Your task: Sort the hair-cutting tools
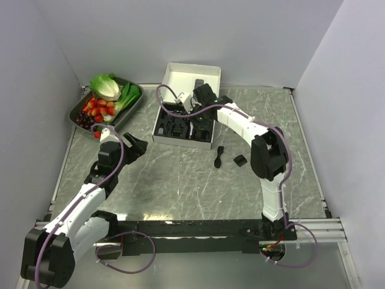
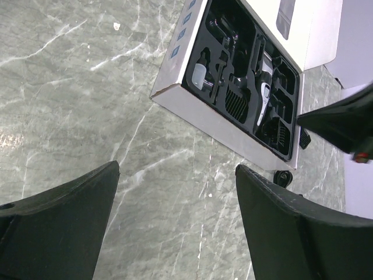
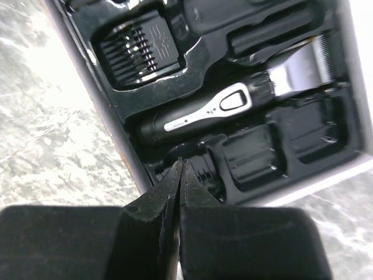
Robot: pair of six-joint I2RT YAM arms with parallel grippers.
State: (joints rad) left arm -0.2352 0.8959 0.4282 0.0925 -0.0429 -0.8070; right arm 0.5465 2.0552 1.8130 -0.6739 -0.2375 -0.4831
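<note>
Clipper location: we find the black-and-silver clipper lying in its moulded slot of the black insert, which fills the white box at the far middle of the table. A comb guard occupies the neighbouring slot, apart from the clipper. We see further dark attachments in other slots but cannot tell them apart.

Loose parts: we note a slim black piece and a small black block lying on the table near each other, just off the box's near right corner.

Right gripper: its jaws are pressed together with nothing visible between them. The tips hang over the near edge of the insert, close to the clipper's handle end. We cannot tell whether they touch the insert.

Left gripper: its jaws stand wide apart and hold nothing. It hovers over bare table to the left of the box.

Surroundings: the box lid lies open behind the insert. A tray of vegetables and fruit sits at the far left corner, well apart from the box.
</note>
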